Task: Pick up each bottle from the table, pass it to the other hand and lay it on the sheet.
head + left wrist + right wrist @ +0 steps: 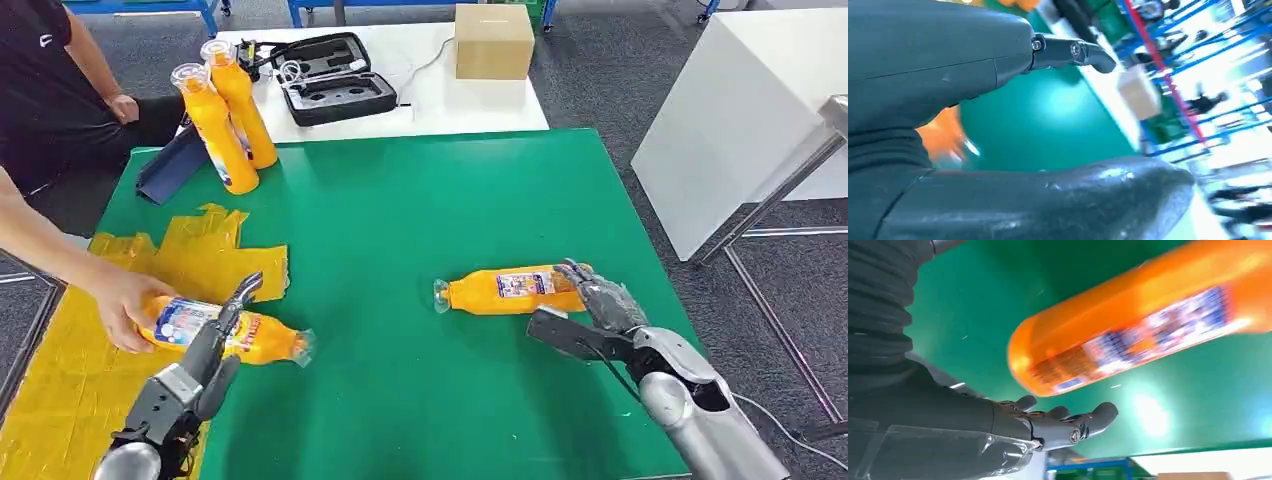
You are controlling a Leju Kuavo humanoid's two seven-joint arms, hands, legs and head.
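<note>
My right hand (pixel 590 315) sits at the base of the bottle (pixel 515 290) lying crosswise on the green desk (pixel 400 220), cap toward my left; fingers (pixel 1068 422) spread wide, nothing held yet.

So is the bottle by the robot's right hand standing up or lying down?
Lying down. The bottle rests on its side on the green mat, cap away from the right hand, whose fingers are open around its base.

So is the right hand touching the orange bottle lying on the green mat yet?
Apart. The right wrist view shows green mat between the open fingers and the orange bottle; the right hand sits beside its base.
</note>
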